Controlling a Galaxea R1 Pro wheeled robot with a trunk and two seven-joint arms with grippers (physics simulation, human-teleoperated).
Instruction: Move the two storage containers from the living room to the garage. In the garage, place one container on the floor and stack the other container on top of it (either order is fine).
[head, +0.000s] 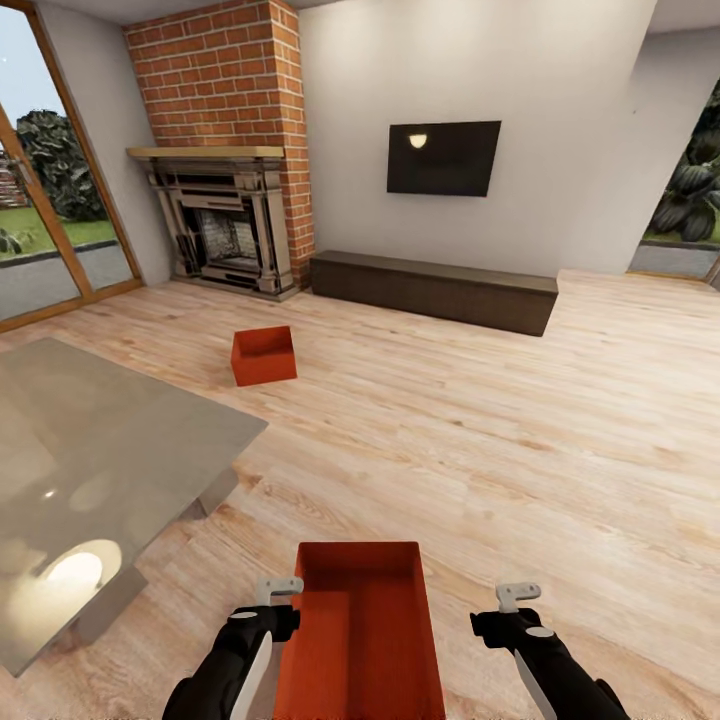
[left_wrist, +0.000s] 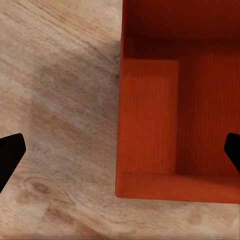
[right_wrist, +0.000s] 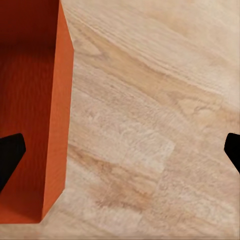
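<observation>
Two red-orange storage containers stand on the living room's light wood planks. The near one (head: 365, 625) (left_wrist: 170, 115) (right_wrist: 30, 110) lies open-topped between my two arms. The far one (head: 264, 356) sits ahead to the left, in front of the fireplace. My left gripper (head: 280, 586) (left_wrist: 121, 156) hangs open above the near container's left wall, one fingertip over the floor and one over the inside. My right gripper (head: 517, 595) (right_wrist: 121, 156) is open too, to the right of that container, with one fingertip over its inside. Neither holds anything.
A grey glossy low table (head: 110, 440) fills the left side, close to my left arm. A brick fireplace (head: 225, 225), a long dark bench (head: 435, 290) and a wall TV (head: 443, 158) line the far wall. Glass doors (head: 50, 230) are at far left.
</observation>
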